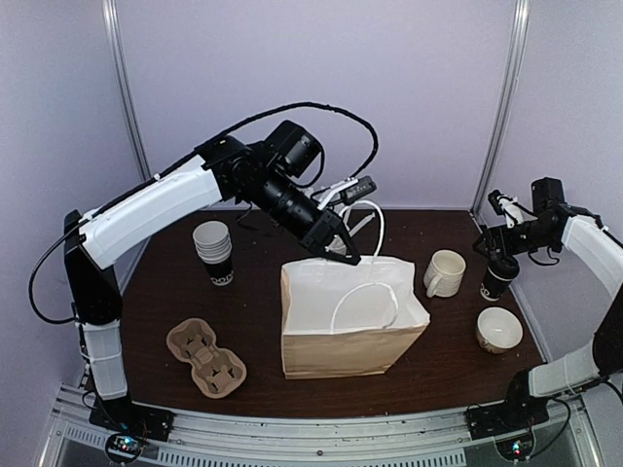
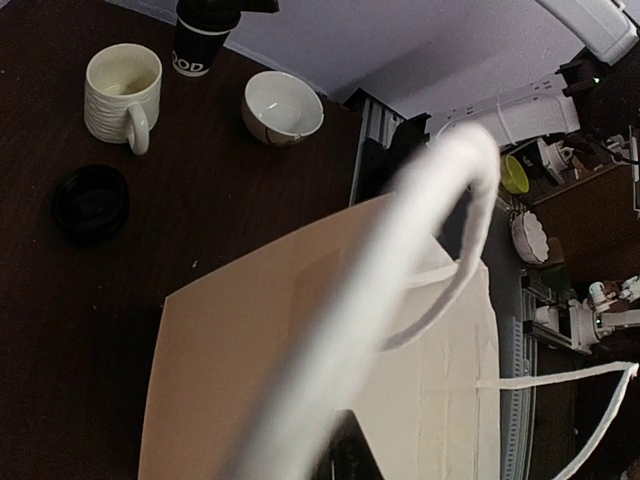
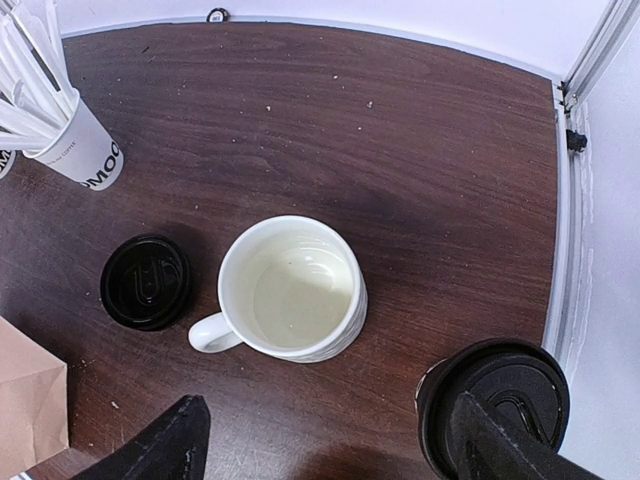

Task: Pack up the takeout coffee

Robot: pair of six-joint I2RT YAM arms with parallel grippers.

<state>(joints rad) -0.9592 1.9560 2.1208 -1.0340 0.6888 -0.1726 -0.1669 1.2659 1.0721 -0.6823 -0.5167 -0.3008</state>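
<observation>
Right gripper (image 3: 325, 430) stands wide open and holds nothing; I see the takeout coffee (image 3: 505, 380) upright on the table at its outer finger, not centred between the jaws. I judge the step in hand to be the approach to grasp. Next move: shift outward until the jaws straddle it, clear of the cream mug (image 3: 292, 290) nearby. Left gripper (image 1: 336, 248), apparently clamped shut on the rim, moves the paper bag (image 1: 341, 331).

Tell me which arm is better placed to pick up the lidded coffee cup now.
Right: the right gripper, open, hovers just over the takeout coffee; the left gripper is shut on the bag's rim, farther away.
</observation>
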